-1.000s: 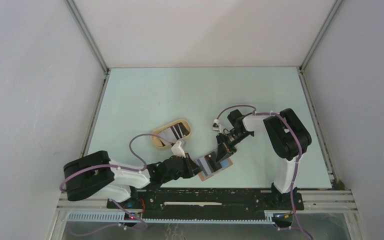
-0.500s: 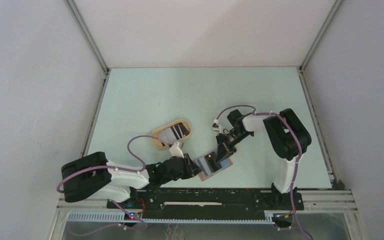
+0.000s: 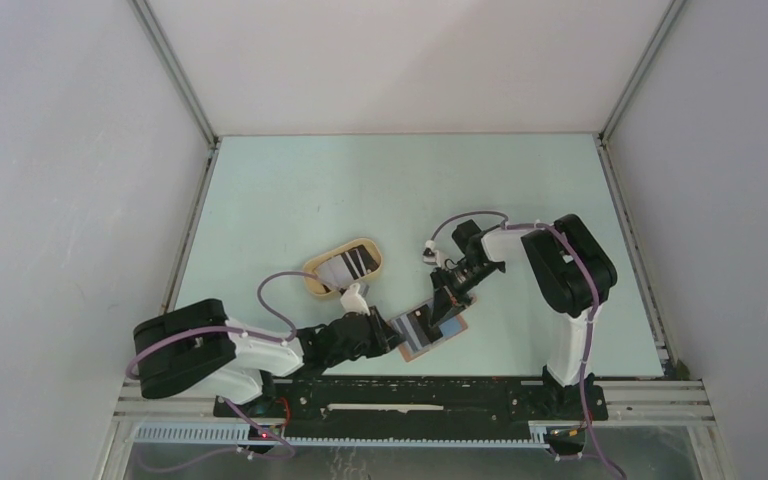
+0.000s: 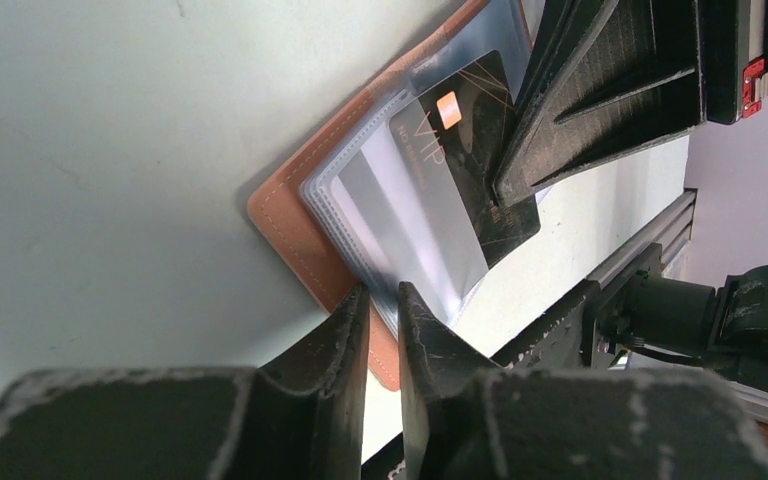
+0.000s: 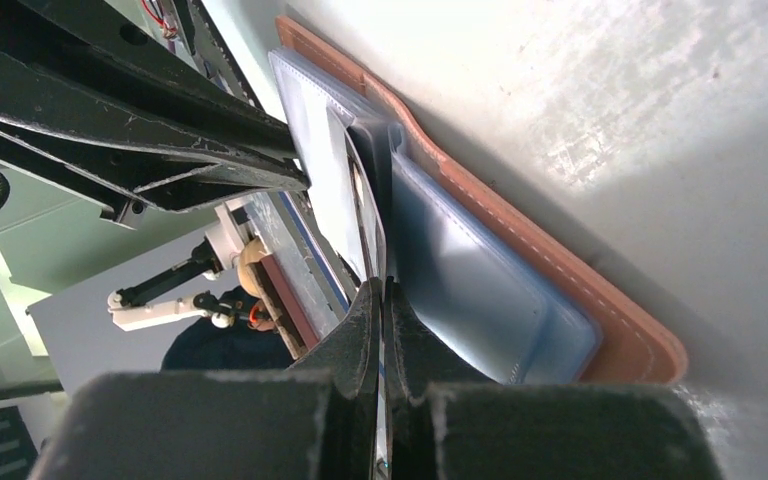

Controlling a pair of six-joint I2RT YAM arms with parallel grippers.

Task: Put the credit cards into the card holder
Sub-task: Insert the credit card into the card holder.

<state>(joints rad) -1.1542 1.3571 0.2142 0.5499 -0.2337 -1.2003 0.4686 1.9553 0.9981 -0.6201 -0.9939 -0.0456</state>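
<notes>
A reddish-brown stitched leather card holder [image 4: 290, 215] is pictured lying open and flat on the pale green table [image 3: 360, 190]. It is set close to the near edge, between the two arms, with its clear bluish plastic pockets fanned upward. A glossy black card [image 4: 460, 140], marked "VIP" in thin lettering beside a small orange chip, is shown slantwise across the pockets. One of its corners is pushed out past them over the bare table.

The card's outer edge is clamped by the right gripper [image 5: 381, 300], whose black fingers are pressed together on the thin card directly over the open pockets. In the right wrist view, the leather cover is seen just beyond and to the right of the fingertips.

The left gripper [image 4: 383, 305] is held low at the holder's opposite corner, its fingers drawn nearly together. A corner of the pockets and cover appears to be pinched between them, though the contact is partly hidden.

Further cards [image 3: 352, 263], pale grey and dark-striped, are held in a tan oval tray [image 3: 312, 283] beyond the left gripper, apart from the holder.
</notes>
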